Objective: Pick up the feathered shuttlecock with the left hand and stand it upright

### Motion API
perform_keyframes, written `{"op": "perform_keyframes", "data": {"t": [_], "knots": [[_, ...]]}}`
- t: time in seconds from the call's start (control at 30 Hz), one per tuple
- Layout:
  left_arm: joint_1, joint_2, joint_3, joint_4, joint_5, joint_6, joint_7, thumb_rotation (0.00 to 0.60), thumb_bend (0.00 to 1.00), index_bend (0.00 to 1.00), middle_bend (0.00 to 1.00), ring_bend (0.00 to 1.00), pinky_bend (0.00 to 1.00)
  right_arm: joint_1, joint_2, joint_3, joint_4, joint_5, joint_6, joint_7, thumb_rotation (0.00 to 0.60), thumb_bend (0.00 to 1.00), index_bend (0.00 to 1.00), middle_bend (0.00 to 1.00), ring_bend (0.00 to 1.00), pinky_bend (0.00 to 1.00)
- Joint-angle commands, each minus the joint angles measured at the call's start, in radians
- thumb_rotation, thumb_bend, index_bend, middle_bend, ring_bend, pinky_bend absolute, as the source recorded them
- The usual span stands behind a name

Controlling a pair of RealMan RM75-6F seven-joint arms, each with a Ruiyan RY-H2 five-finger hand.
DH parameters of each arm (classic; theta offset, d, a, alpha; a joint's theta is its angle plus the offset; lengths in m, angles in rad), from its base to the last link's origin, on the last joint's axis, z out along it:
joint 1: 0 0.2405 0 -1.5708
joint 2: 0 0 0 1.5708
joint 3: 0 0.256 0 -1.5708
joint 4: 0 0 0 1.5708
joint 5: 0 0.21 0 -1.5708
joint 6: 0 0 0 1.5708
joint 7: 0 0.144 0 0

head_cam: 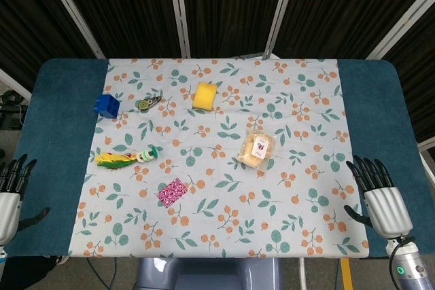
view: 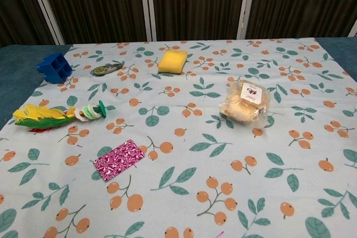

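Observation:
The feathered shuttlecock (head_cam: 126, 157) lies on its side at the left of the floral cloth, yellow, green and red feathers pointing left, its stack of white and green discs (view: 92, 111) pointing right. In the chest view the feathers (view: 40, 116) reach the cloth's left edge. My left hand (head_cam: 9, 196) hangs at the table's near left corner, fingers extended and apart, holding nothing, well left of and nearer than the shuttlecock. My right hand (head_cam: 381, 198) sits at the near right corner, fingers spread, empty. Neither hand shows in the chest view.
A blue block (head_cam: 107, 104) and a small green tape dispenser (head_cam: 147, 103) sit behind the shuttlecock. A yellow sponge (head_cam: 204, 95) lies at the back centre, a bag of snacks (head_cam: 257, 149) right of centre, and a pink patterned card (head_cam: 172, 191) in front of the shuttlecock.

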Motion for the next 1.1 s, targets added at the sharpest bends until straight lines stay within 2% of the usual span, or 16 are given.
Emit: {"op": "perform_keyframes", "data": {"t": [0.03,0.67,0.77,0.9,1.1], "knots": [[0.000,0.000,0.000,0.001,0.001,0.000,0.001,0.600,0.00,0.00,0.00,0.00,0.00,0.000,0.000,0.000,0.000,0.000,0.000,0.000,0.600,0.09,0.00,0.00,0.00,0.00],[-0.012,0.009,-0.005,-0.024,-0.047,-0.049,0.004,0.600,0.02,0.00,0.00,0.00,0.00,-0.002,0.001,0.000,-0.004,0.001,0.001,-0.005,0.600,0.09,0.00,0.00,0.00,0.00],[-0.031,0.011,-0.024,-0.035,-0.080,-0.078,0.026,0.600,0.12,0.02,0.00,0.00,0.00,-0.002,0.002,-0.001,-0.005,-0.001,0.001,-0.004,0.600,0.09,0.00,0.00,0.00,0.00],[-0.075,0.018,-0.066,-0.070,-0.154,-0.147,0.065,0.600,0.16,0.07,0.00,0.00,0.00,-0.002,0.004,-0.002,-0.002,-0.007,0.005,0.000,0.600,0.09,0.00,0.00,0.00,0.00],[-0.163,-0.008,-0.130,-0.098,-0.320,-0.281,0.164,0.600,0.23,0.21,0.00,0.00,0.00,-0.001,0.004,-0.003,-0.001,-0.009,0.003,0.007,0.600,0.09,0.00,0.00,0.00,0.00]]}}
